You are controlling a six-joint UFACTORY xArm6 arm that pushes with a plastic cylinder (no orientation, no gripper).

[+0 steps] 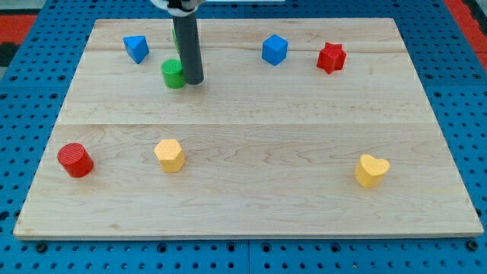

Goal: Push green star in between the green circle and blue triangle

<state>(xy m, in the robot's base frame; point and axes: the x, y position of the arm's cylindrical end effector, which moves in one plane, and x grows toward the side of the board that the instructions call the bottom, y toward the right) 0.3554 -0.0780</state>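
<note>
My tip (193, 81) sits touching green circle's (173, 74) right; no fingers on this rig. Green star (176, 36) mostly hidden behind rod, near blue triangle (136, 48). Risk: tip shoves circle instead, shifting the gap.

My tip (193, 81) sits just right of the green circle (173, 74), the blue triangle (136, 48) up-left of both.

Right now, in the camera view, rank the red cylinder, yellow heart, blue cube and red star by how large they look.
1. red cylinder and yellow heart: look alike, so unranked.
2. blue cube and red star: also alike.
The first pair sits nearer the view's bottom, so nearness may explain the difference.
</note>
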